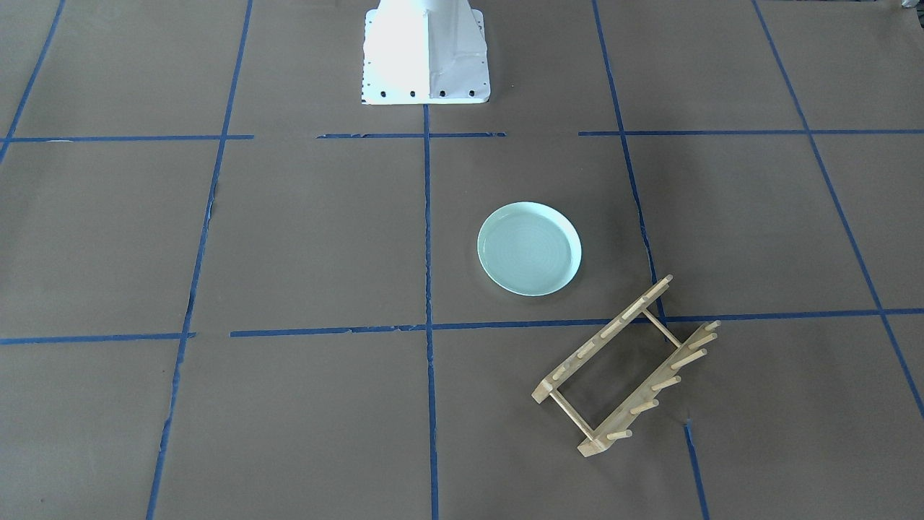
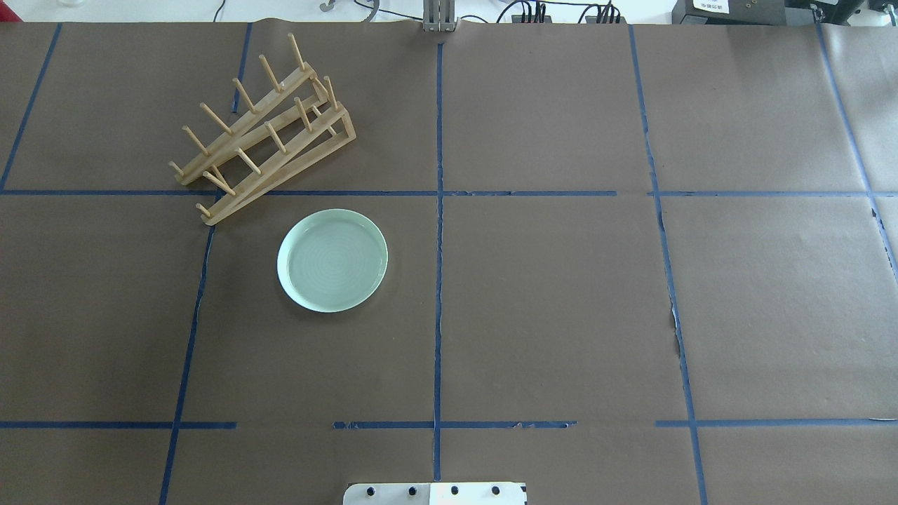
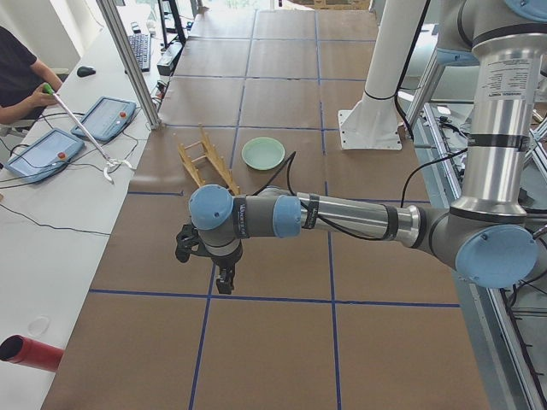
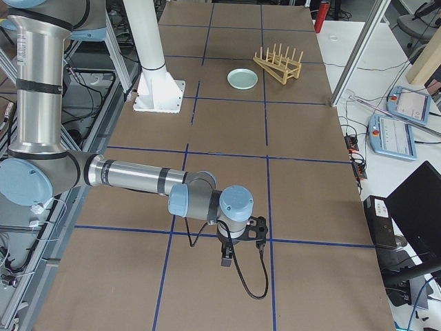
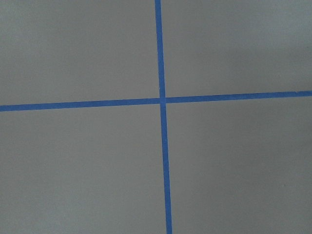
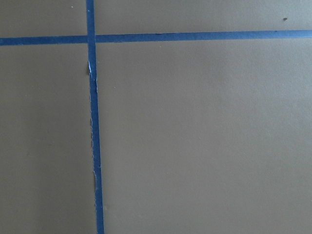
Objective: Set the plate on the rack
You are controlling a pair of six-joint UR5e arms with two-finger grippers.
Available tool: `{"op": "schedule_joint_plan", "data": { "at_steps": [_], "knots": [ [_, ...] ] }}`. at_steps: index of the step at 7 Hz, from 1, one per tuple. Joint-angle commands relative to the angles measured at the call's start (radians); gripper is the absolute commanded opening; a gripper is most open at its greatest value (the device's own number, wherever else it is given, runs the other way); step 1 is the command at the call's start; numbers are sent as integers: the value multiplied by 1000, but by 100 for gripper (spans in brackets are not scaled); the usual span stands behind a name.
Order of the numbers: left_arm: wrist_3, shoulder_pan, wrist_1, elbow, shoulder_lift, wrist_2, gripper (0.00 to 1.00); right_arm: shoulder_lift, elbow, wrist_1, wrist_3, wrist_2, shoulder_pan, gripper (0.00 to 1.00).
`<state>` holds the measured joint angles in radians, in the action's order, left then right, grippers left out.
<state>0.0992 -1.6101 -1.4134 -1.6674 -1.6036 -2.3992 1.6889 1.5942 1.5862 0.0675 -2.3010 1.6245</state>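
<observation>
Rack (image 2: 263, 133) stands on its two rails on the brown-papered worktop (image 2: 561, 280), pegs up, set askew to the blue tape lines (image 2: 439, 210) and straddling one of them. Plate (image 2: 332, 260) lies flat, rim up, just off the rack's near rail on the side toward the white robot base (image 1: 426, 54). It is close to the rack but apart from it, with a strip of bare paper showing between them, so the plate is not yet on the rack. Left arm (image 3: 359, 218) reaches out low over the worktop well away from the rack, toward the worktop's left end. The left jaws hang from its wrist pointing down at the paper, clear of both rack and plate. Only the side camera shows them, so I cannot tell how far apart they stand, but they hold nothing. Right arm (image 4: 131, 176) is stretched out likewise, farther still from the rack, toward the opposite end. The right jaws point down over a tape line. Again only a side camera shows them, so their opening cannot be told. Both wrist cameras show only brown paper and a crossing of tape.
</observation>
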Motion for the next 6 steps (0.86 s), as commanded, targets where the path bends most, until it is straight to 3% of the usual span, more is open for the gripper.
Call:
{"op": "schedule_joint_plan", "data": {
  "at_steps": [1,3,6],
  "knots": [
    [8,-1,-7,-6,2,-4,100,0,0,0,0,0,0,100],
    [-2,-19,-29,-62,31,-14,100,0,0,0,0,0,0,100],
    [-91,22,-177,-126,45,-49,100,0,0,0,0,0,0,100]
  ]
}}
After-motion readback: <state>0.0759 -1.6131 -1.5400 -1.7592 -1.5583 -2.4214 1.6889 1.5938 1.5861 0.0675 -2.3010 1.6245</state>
